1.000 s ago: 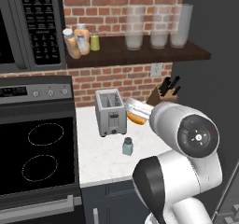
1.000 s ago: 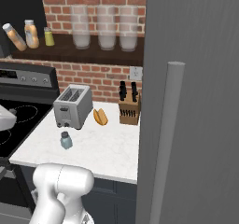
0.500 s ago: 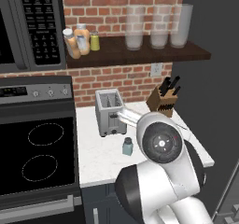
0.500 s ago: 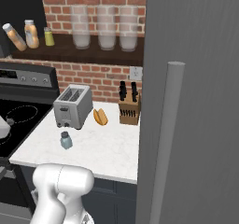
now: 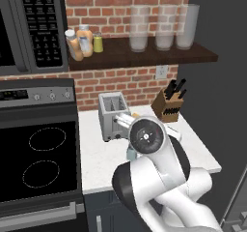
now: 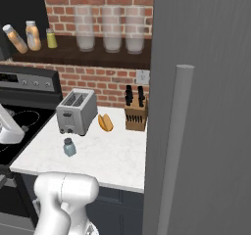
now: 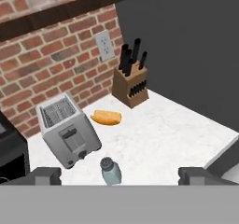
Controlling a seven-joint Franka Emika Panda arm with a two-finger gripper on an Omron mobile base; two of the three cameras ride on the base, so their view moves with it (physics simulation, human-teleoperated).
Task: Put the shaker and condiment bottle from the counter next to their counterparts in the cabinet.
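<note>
Hovering with fingers spread wide, gripper (image 7: 119,175) looking down on the shaker (image 7: 110,171); toaster (image 7: 68,136) sitting just beyond-left.

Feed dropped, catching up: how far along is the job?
Done: condiment bottle leans on the cabinet shelf beside the wider orange bottle. In hand: nothing; the gripper is open, facing the counter. Left: the shaker, by the toaster, goes beside the yellow-green shaker.

Plenty of open counter (image 6: 112,155) around the shaker (image 6: 69,147) toward the front edge. Toaster (image 6: 76,111) crowds it from the back-left, knife block (image 6: 136,114) guards the back-right corner, fridge door (image 6: 206,106) walls off the right.
</note>
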